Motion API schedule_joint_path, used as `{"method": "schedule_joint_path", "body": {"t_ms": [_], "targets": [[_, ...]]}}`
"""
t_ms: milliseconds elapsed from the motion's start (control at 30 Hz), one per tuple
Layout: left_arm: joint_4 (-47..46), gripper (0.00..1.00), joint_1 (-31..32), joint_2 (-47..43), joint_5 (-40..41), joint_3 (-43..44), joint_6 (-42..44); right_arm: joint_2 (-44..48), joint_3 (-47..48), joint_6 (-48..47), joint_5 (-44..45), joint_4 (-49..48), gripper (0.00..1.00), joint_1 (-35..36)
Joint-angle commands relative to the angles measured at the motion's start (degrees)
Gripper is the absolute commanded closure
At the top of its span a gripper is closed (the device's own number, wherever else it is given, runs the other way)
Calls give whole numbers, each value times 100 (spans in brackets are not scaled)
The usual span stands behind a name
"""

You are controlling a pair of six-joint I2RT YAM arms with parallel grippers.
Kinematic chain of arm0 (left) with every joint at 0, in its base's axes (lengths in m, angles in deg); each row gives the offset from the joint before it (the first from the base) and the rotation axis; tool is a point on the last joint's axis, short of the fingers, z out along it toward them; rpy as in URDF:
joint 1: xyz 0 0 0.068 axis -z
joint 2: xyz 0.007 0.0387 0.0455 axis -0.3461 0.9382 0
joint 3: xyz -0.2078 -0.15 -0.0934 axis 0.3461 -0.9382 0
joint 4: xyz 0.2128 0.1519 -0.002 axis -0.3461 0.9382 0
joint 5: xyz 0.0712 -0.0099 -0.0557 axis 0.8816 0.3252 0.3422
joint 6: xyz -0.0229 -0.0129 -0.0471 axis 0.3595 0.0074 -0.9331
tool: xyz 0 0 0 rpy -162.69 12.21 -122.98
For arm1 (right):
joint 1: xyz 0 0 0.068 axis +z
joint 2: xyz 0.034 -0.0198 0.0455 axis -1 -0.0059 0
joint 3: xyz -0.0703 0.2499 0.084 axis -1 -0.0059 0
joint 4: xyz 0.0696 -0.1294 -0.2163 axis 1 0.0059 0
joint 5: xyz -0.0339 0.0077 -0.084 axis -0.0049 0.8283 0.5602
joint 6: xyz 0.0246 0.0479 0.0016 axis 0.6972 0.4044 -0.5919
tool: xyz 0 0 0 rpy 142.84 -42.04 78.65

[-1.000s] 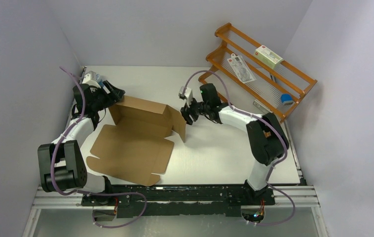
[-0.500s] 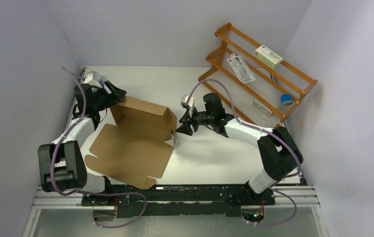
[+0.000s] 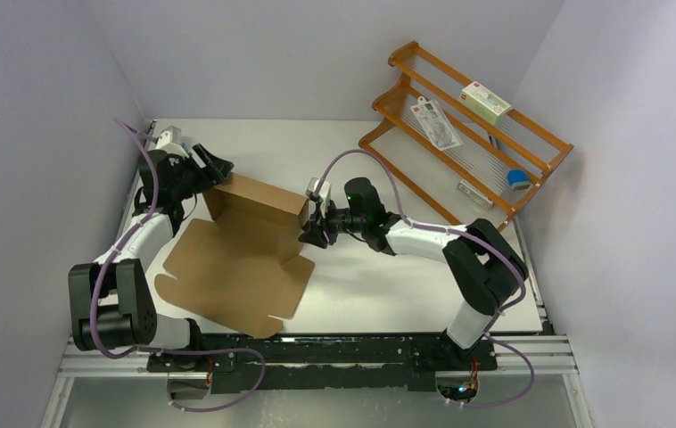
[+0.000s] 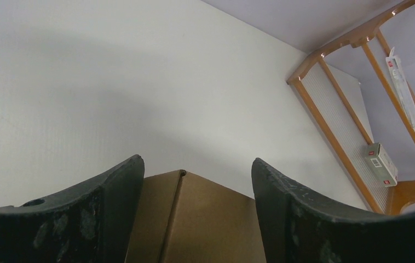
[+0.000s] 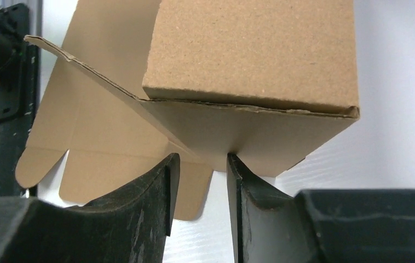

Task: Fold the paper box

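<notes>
Now paper box [image 3: 241, 259] left-centre on table [image 3: 388, 276], long axis left-right, lid panel flat toward bases. Right gripper [image 3: 309, 234] nearer, at right end wall; jaws close-set at flap edge, pinch unclear. Left gripper [image 3: 217, 169] spread, straddling far-left corner.

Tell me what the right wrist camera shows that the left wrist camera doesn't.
Right wrist only: the right gripper with its fingers either side of the paper box wall's lower edge, grip unclear, and the flat lid panel lying beyond. Left wrist only: the left gripper open over a box corner, and the orange rack holding a white carton. Both: the box and the white table.
</notes>
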Motion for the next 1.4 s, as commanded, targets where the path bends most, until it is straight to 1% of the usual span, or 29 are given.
{"method": "schedule_joint_path", "body": {"t_ms": [0,67,200,400,533,633,733,867,1167,1267,1367], "targets": [[-68,25,231,-125,-417,-82,-250,1,-247,261,1007,-1305,57,95],[-57,25,268,-116,-421,-67,-260,-25,-367,298,1274,-1626,54,121],[-13,25,325,-111,-420,-41,-248,-173,-486,237,1335,-2189,52,124],[61,25,366,-118,-370,-12,-234,-413,-585,211,2089,-3016,51,182],[137,25,402,-117,-285,-4,-234,-625,-614,206,2333,-3563,48,215],[202,26,448,-100,-171,-36,-247,-801,-613,251,2570,-3906,48,223],[152,26,481,-19,-242,-48,-306,-996,-596,269,2814,-4295,48,248],[107,26,495,72,-328,-39,-357,-1260,-565,236,3154,-4796,54,275],[113,27,504,125,-345,-11,-365,-1726,-565,250,4030,-5863,82,375],[84,27,504,118,-366,-26,-398,-1782,-521,156,4397,-5958,87,448],[48,27,504,96,-396,-30,-433,-1783,-433,87,4752,-5836,87,511]]}}
